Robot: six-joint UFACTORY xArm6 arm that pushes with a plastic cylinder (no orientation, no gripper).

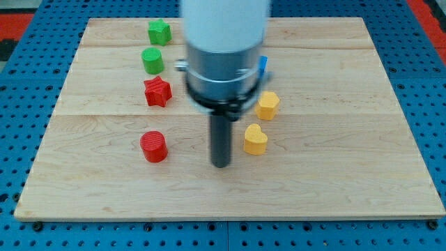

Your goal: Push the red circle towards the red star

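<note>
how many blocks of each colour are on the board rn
green: 2, star and circle
red: 2, star and circle
yellow: 2, and
blue: 1 visible, mostly hidden behind the arm
total: 7 visible

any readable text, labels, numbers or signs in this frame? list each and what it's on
None: no words, numbers, brands or signs show anywhere.
The red circle, red star, green blocks, yellow blocks, wooden board and arm housing are all unmarked.
My tip carries no marking either.
</note>
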